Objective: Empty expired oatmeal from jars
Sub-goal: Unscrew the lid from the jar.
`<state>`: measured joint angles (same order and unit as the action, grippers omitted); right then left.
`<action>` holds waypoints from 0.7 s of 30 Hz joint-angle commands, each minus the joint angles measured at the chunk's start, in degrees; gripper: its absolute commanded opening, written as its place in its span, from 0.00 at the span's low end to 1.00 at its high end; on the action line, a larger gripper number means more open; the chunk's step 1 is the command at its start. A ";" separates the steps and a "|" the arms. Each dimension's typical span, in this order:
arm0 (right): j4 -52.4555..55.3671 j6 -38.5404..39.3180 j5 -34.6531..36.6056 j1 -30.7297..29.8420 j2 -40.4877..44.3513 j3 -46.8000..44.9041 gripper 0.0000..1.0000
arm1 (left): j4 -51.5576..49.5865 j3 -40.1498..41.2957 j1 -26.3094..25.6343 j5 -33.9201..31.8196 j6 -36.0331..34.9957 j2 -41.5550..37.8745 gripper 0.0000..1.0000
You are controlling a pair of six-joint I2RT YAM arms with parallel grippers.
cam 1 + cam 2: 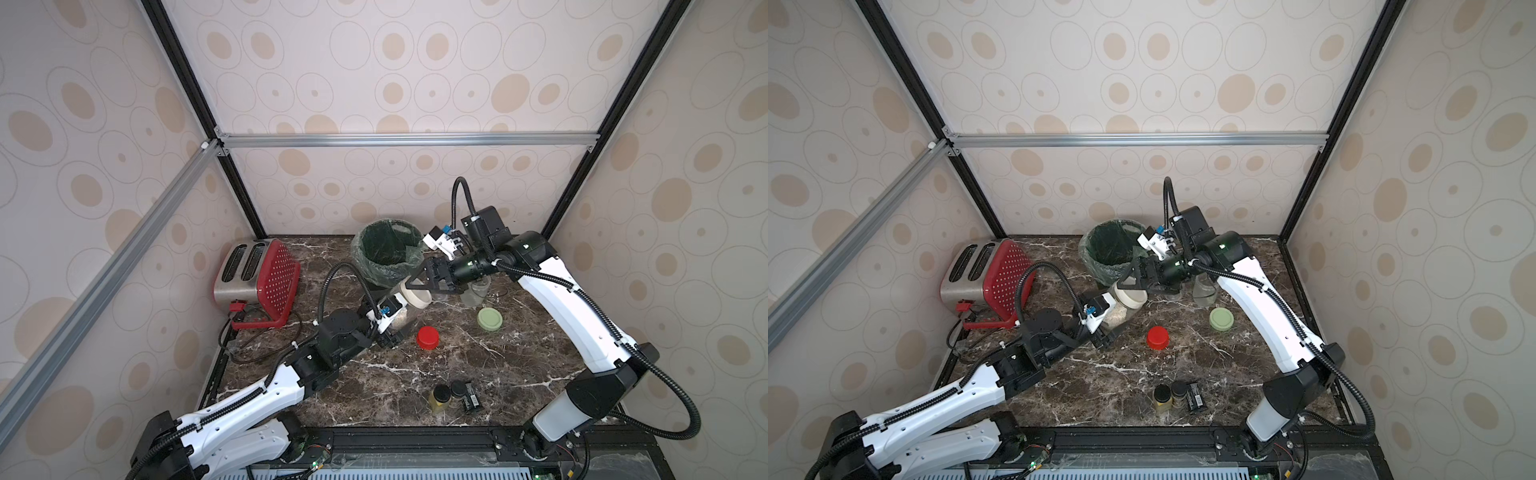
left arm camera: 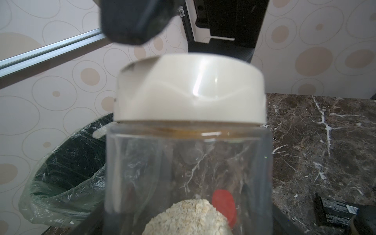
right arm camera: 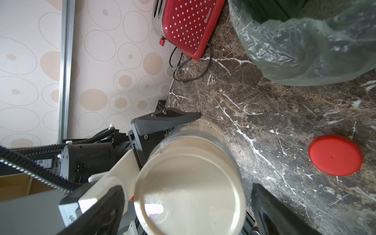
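Left jaws clamped on the body of the beige-lidded jar, which is tilted at centre frame in both top views, just below the lined bin. Oatmeal heaped at its base. Right jaws wide, straddling the beige lid, not gripping. Step: unscrew. Close squarely on the lid's rim and twist about the jar's axis, with the left grip firm and the mouth kept up.

My spot: mock kitchen corner, looks like test booth more than home. Marble-look countertop, red dotted toaster far left, plastic-lined bin at far edge. Giveaway: walls just wallpapered panels on bare aluminium framing, black rail along near edge.
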<state>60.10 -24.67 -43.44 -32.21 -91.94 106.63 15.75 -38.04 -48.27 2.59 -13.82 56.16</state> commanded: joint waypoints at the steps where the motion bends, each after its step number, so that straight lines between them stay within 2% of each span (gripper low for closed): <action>1: -0.35 -0.19 0.48 -1.02 -0.41 -0.01 0.99 | 5.79 -1.45 0.32 1.01 -1.66 -0.65 0.00; 3: 1.43 1.04 1.50 -1.47 -1.28 1.37 0.99 | 5.61 -1.56 0.37 1.01 -1.64 -0.57 0.00; 11: 2.99 2.74 0.65 -2.14 -2.59 3.18 0.77 | 4.62 -1.85 0.38 1.01 -1.73 -0.99 0.00; 13: 2.44 4.05 -0.46 -2.15 -2.50 3.62 0.69 | 4.51 -1.86 0.55 1.01 -1.58 -1.01 0.00; 16: 1.45 10.56 -2.88 -2.20 -1.84 6.00 0.66 | 3.58 -2.51 0.50 0.69 -1.53 -1.16 0.00; 19: -5.30 16.62 -4.17 -2.24 0.44 3.18 0.60 | 2.10 -3.42 0.59 1.52 -0.78 -1.51 0.00; 21: -7.22 23.67 -5.89 -2.22 0.73 2.17 0.59 | -0.09 -4.57 0.54 2.99 -0.68 -1.54 0.00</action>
<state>59.61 -13.19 -43.09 -33.43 -93.86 109.19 15.22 -38.85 -47.86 2.31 -14.41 55.81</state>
